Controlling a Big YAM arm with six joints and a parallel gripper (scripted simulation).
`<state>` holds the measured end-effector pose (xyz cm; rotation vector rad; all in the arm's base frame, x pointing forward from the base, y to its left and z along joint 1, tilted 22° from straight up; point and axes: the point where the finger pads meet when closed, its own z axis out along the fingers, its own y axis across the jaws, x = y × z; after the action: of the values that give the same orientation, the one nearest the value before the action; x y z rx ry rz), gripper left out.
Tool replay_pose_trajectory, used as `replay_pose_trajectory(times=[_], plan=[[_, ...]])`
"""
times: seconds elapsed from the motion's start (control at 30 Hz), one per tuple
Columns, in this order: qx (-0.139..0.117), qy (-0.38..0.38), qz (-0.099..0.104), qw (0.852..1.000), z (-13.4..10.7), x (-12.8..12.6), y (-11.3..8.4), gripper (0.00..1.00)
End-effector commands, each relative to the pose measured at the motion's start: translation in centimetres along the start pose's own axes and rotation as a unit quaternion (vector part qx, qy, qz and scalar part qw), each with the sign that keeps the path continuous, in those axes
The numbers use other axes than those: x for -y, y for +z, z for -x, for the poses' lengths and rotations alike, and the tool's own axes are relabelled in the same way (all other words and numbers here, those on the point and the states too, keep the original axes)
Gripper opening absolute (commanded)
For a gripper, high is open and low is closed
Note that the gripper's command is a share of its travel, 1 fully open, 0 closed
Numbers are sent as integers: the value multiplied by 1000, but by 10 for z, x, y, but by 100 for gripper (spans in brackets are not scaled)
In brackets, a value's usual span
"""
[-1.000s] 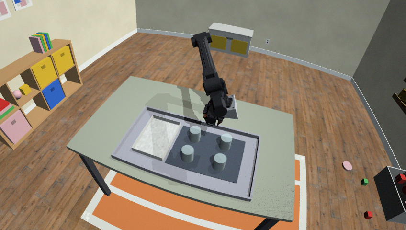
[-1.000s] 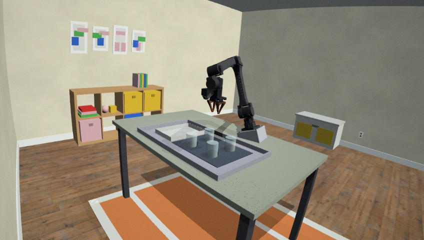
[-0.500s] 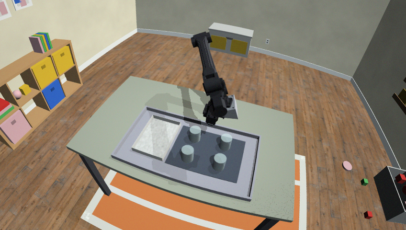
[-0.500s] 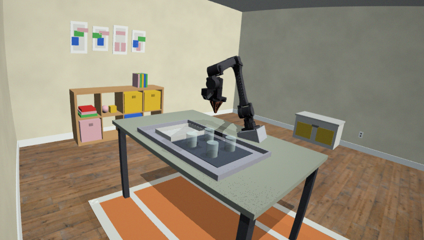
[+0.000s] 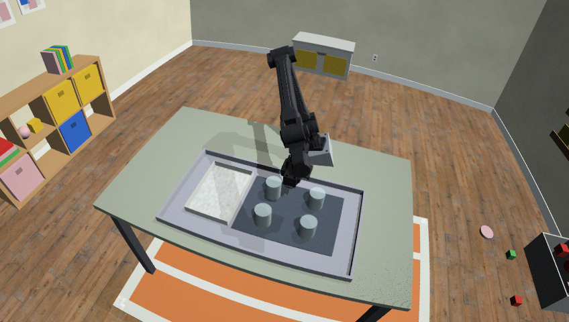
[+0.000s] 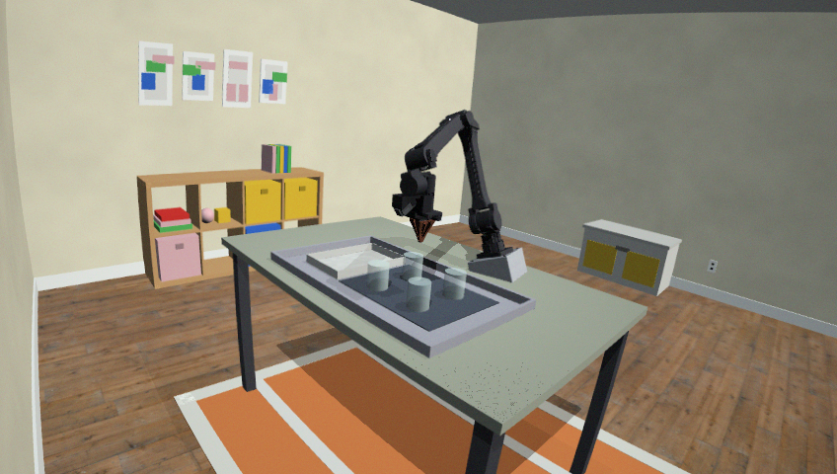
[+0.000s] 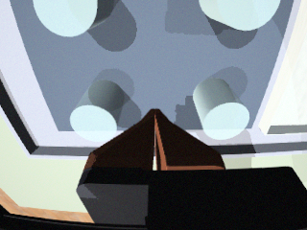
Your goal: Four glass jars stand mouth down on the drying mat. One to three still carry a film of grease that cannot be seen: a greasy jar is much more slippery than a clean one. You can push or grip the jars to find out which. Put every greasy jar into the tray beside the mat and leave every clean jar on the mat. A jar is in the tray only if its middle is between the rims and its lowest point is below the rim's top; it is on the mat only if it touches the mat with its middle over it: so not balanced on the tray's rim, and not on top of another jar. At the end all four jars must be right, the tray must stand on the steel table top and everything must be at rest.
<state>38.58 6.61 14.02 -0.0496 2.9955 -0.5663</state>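
Glass jars, four of them, all stand upright and apart on the dark mat (image 5: pixel 285 238) (image 6: pixel 455 312) (image 7: pixel 153 72), below my gripper (image 5: pixel 287 192) (image 6: pixel 420 239) (image 7: pixel 154 115), which is closed on nothing, fingertips together. Nearest my base are the tray-side jar (image 5: pixel 273 188) (image 6: pixel 413 266) (image 7: pixel 221 112) and its neighbour (image 5: pixel 316 199) (image 6: pixel 454 284) (image 7: pixel 97 112); farther out stand two more (grease, if any, I can't see). Beside the mat lies the pale tray (image 5: pixel 205 215) (image 6: pixel 352 258) (image 7: pixel 290 129), on the greenish table (image 5: pixel 383 219) (image 6: pixel 564 329) (image 7: pixel 24 177)
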Motion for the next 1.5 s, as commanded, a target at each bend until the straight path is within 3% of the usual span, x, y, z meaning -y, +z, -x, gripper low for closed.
replay_pose_trajectory(times=[0.0, 0.07, 0.47, 0.63, 1.13, 1.47], plan=[[3, -11, 1, 1000, 8, -2, 14, 0], [3, -11, 1, 1000, 8, -2, 14, 0], [3, -11, 1, 1000, 29, 94, 14, 0], [3, -11, 1, 1000, 29, 94, 14, 0], [3, -11, 1, 1000, 29, 94, 86, 0], [3, -11, 1, 1000, 27, 94, 95, 0]])
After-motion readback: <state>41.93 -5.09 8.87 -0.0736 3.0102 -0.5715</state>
